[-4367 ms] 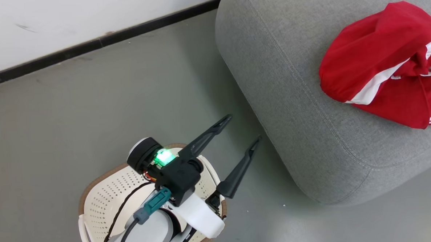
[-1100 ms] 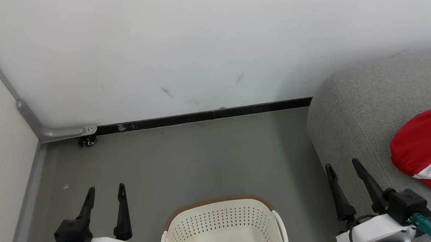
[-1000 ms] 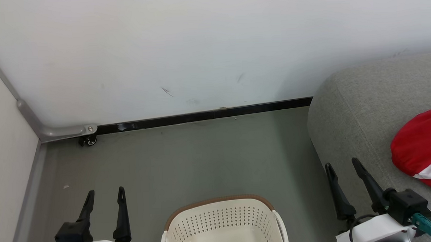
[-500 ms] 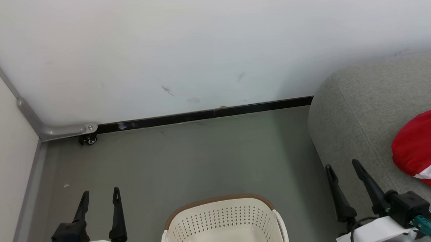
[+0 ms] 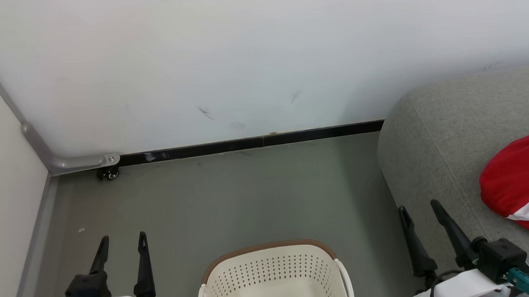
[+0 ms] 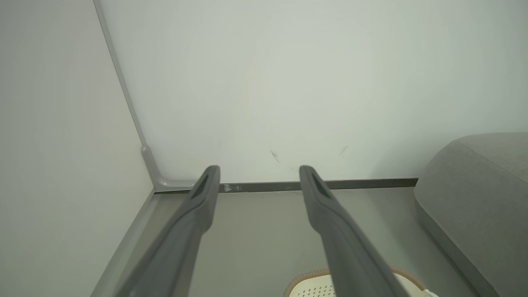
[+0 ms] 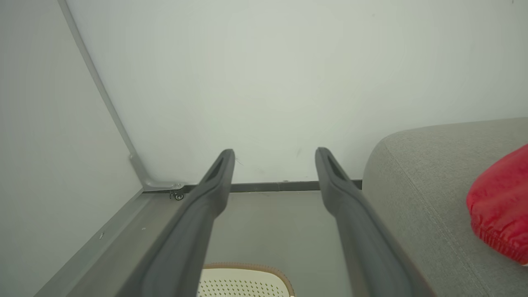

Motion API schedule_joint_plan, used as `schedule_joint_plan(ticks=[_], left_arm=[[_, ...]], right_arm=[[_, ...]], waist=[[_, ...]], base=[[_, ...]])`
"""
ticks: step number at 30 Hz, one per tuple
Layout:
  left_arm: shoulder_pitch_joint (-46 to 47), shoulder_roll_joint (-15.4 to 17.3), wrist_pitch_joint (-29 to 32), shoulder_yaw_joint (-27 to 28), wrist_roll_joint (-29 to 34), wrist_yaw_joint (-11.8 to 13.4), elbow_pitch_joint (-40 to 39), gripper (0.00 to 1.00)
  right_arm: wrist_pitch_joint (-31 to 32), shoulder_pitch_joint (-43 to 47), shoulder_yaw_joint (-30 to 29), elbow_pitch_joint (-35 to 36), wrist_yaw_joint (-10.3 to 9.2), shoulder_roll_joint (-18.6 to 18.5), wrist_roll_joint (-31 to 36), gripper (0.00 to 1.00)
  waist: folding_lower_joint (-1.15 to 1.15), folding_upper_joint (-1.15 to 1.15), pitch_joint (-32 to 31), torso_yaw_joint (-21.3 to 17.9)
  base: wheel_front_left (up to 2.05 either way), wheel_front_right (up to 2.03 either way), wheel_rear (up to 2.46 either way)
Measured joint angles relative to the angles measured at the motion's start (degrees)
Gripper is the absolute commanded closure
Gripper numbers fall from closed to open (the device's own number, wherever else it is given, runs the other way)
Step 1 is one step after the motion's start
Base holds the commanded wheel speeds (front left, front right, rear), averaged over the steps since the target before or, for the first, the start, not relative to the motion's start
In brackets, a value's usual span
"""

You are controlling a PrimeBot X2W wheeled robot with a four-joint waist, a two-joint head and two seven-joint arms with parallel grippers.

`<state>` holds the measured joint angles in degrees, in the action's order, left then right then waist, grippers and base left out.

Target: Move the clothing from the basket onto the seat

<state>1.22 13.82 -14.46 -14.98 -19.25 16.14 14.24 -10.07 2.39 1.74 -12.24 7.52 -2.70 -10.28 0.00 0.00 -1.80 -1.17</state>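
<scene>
The red clothing (image 5: 518,184) with white trim lies on the grey seat (image 5: 442,132) at the right edge of the head view; the right wrist view has it too, clothing (image 7: 499,204) on the seat (image 7: 420,185). The cream basket (image 5: 274,277) with a brown rim stands on the floor at bottom centre, and the part of its inside that shows holds nothing. My left gripper (image 5: 122,238) is open at the lower left, left of the basket. My right gripper (image 5: 419,205) is open at the lower right, by the seat's near corner. Nothing sits between either pair of fingers.
A white wall with a black skirting strip (image 5: 246,144) closes the far side. A pale partition (image 5: 2,186) with a grey frame and a small castor (image 5: 109,174) bounds the left. Grey floor (image 5: 231,199) stretches between basket and wall.
Since 4.4 s ago the head camera has swung, so the whole scene shifted. Over the last second the left gripper sank slightly in the picture, and the right one dipped a little.
</scene>
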Motion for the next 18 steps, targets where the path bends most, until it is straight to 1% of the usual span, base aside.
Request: schedule_joint_plan(ticks=[4,5,9,11,18], left_arm=[[0.0,0.0,0.0,0.0,0.3,0.0,0.2,0.00],[0.0,-0.2,0.0,-0.1,0.3,0.0,0.8,1.00],[-1.3,-1.7,0.1,-0.8,0.2,0.0,3.1,1.00],[-1.7,-2.0,0.4,-0.7,-0.5,-0.1,3.2,1.00],[-1.7,-2.4,1.8,1.0,-4.8,-1.7,3.2,1.00]], right_arm=[[0.0,0.0,0.0,0.3,-0.01,0.0,0.0,0.00],[0.0,0.1,0.0,-0.3,0.00,0.0,0.0,1.00],[0.0,1.8,0.3,-2.7,0.00,0.3,0.0,1.00],[0.0,2.4,0.4,-2.8,0.00,0.3,-0.4,1.00],[0.0,2.3,0.5,-2.4,0.00,0.3,-4.7,1.00]], waist=[[0.00,0.00,-0.1,0.0],[0.00,0.00,-0.1,0.0],[0.00,0.00,-0.1,0.0],[0.00,0.00,-0.1,0.0],[0.00,0.00,0.0,0.0]], base=[[0.00,0.00,0.00],[0.00,0.00,0.00],[0.00,0.00,0.00],[0.00,0.00,0.00],[0.00,0.00,0.00]])
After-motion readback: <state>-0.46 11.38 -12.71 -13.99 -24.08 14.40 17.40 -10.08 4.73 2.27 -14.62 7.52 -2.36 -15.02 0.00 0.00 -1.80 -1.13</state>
